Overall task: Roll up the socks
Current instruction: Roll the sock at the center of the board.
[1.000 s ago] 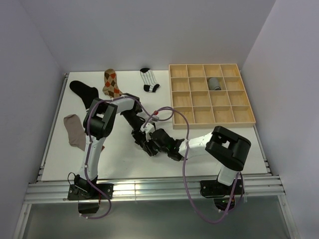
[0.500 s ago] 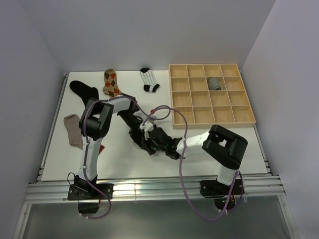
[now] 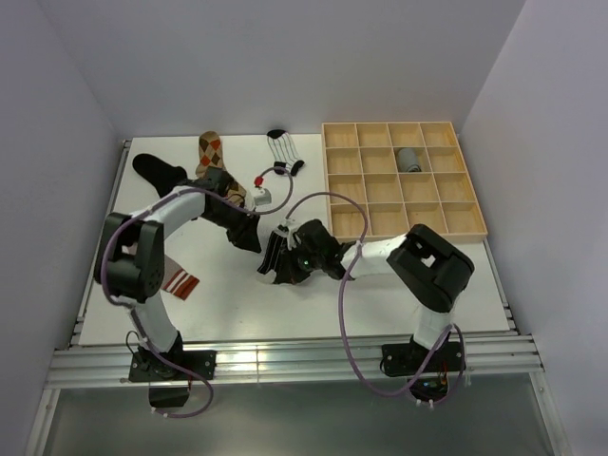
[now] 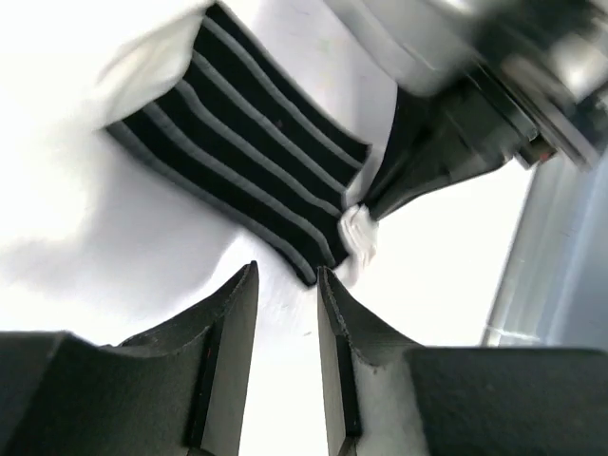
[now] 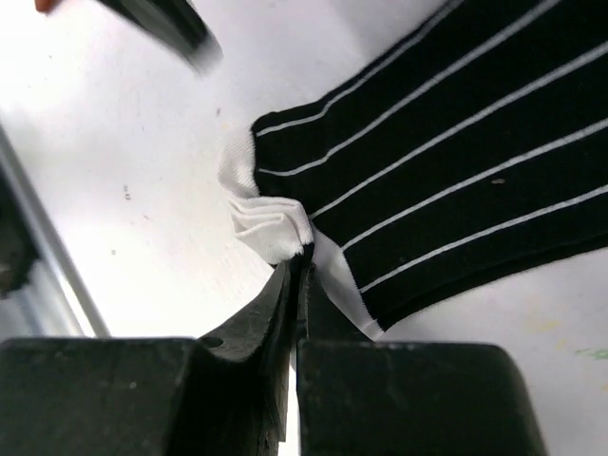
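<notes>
the right gripper (image 5: 299,261) is clamped shut on the black striped sock (image 5: 456,161), its two fingers pressed together on a bunched bit of the sock's white hem (image 5: 271,228) at one corner. from that pinch the rest of the sock spreads away ahead and to the side of the fingers, lying on the white table (image 3: 218,304). in the top view the right gripper (image 3: 288,264) sits low over the table with the sock (image 3: 270,258) right at its tip.

the left gripper (image 4: 287,274) stands with its fingers parted by a narrow gap and nothing between them. the striped sock (image 4: 247,161) lies just ahead of those fingertips, its nearest corner close beside one tip; whether they touch, i cannot tell. the pinched white hem (image 4: 358,231) and the dark fingers of the right gripper show just beyond, ahead and to one side. from above, the left gripper (image 3: 251,239) is just beside the right one, on its far-left side.

well beyond the left gripper, toward the back wall, lie an argyle sock (image 3: 211,154), a black sock (image 3: 157,171) and a black-and-white sock (image 3: 283,152). beyond the right gripper and off to its right is the wooden grid tray (image 3: 326,171), with a rolled grey sock (image 3: 408,160) in the third compartment of its second row from the back.
</notes>
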### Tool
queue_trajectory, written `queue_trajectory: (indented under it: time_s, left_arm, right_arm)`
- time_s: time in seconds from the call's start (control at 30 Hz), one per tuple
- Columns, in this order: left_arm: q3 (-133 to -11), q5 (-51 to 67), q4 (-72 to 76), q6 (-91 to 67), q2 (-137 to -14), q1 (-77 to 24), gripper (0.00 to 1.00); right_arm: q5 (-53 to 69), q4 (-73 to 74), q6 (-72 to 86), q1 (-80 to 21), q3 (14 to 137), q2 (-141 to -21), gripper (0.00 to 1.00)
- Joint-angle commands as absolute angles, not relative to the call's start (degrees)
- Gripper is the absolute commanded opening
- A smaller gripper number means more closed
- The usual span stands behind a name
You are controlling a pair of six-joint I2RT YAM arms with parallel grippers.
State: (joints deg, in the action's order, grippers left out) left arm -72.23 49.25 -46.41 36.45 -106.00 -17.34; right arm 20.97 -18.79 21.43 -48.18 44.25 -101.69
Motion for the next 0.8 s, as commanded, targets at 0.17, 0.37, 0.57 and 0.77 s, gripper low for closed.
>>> queue_trajectory:
  time_s: [0.17, 0.37, 0.57, 0.77]
  left_arm:
    - [-55.9, 36.9, -20.6, 30.8, -88.5, -16.4, 0.37]
    - [-44.6, 31.8, -10.6, 38.3, -78.7, -18.6, 0.45]
    - [-35.1, 26.5, -2.6, 45.6, -71.9, -27.3, 0.51]
    - [-27.9, 23.9, 3.3, 51.8, -69.2, -33.8, 0.55]
  right_arm:
    - [36.6, -0.5, 27.6, -41.8, 56.3, -108.1, 0.00]
    - [41.6, 10.8, 27.9, -40.4, 64.8, -113.7, 0.00]
    - [43.6, 17.9, 26.2, -37.6, 69.5, -117.1, 0.00]
    - [44.6, 22.1, 24.5, -35.8, 72.9, -120.1, 0.00]
